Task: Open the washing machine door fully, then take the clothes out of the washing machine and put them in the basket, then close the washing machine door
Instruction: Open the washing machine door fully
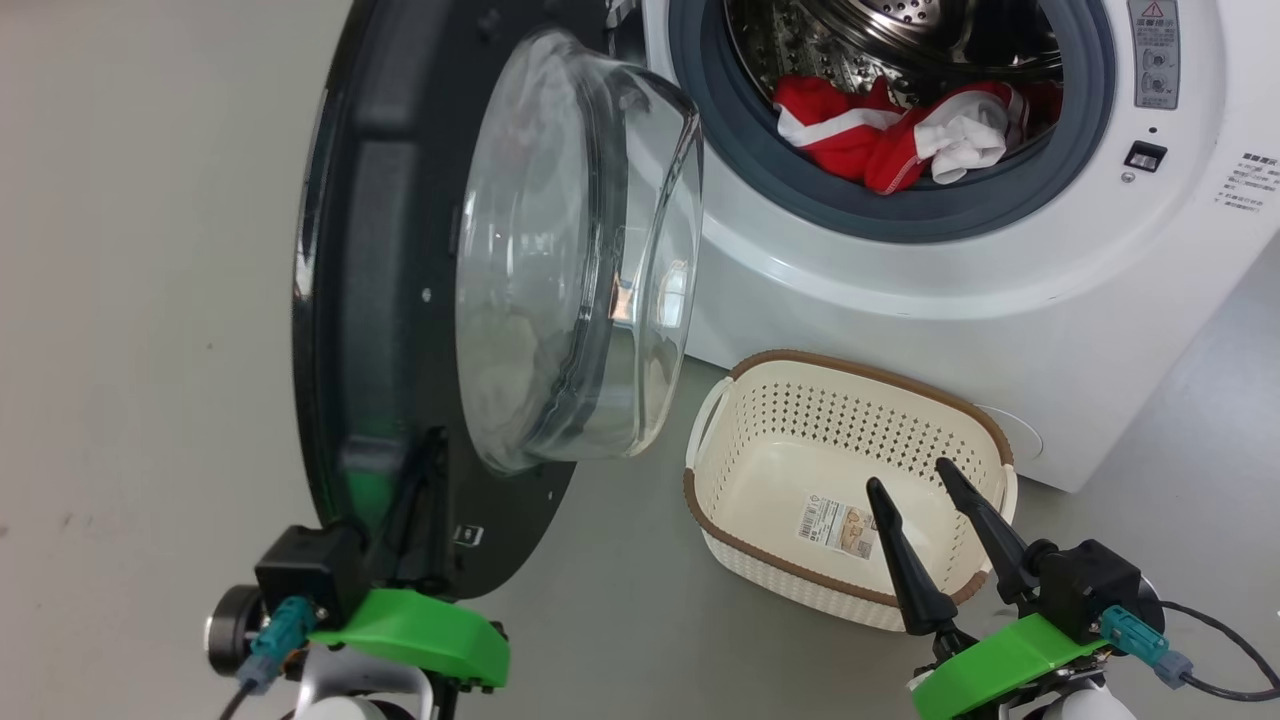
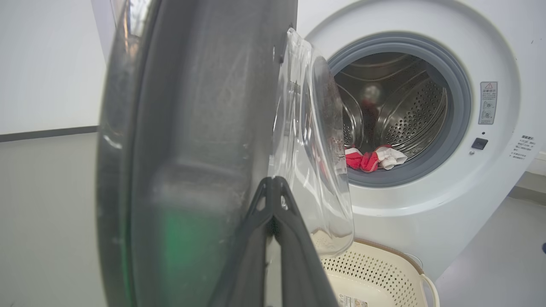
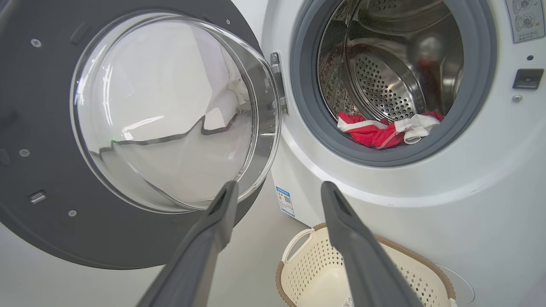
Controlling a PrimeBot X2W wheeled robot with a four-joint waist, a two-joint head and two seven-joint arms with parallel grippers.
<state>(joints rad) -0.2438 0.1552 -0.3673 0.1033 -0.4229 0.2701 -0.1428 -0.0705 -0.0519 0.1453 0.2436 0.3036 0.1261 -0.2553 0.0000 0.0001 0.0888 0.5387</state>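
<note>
The washing machine (image 1: 900, 300) stands with its door (image 1: 380, 250) swung out to the left, the glass bowl (image 1: 570, 260) facing the drum. Red and white clothes (image 1: 890, 135) lie at the drum's front lip, and they also show as clothes (image 3: 384, 130) and clothes (image 2: 371, 158). The cream basket (image 1: 860, 372) sits on the floor below the opening, holding nothing but its label sticker. My left gripper (image 1: 430, 450) is shut, fingertips (image 2: 273, 183) against the door's dark inner face near its lower edge. My right gripper (image 1: 910, 475) is open over the basket (image 3: 307, 273), holding nothing.
Grey floor (image 1: 150, 400) spreads left of the door and in front of the machine. A latch socket (image 1: 1145, 155) and a warning sticker (image 1: 1153, 50) sit right of the opening. A blue label (image 3: 283, 200) is on the machine's lower left corner.
</note>
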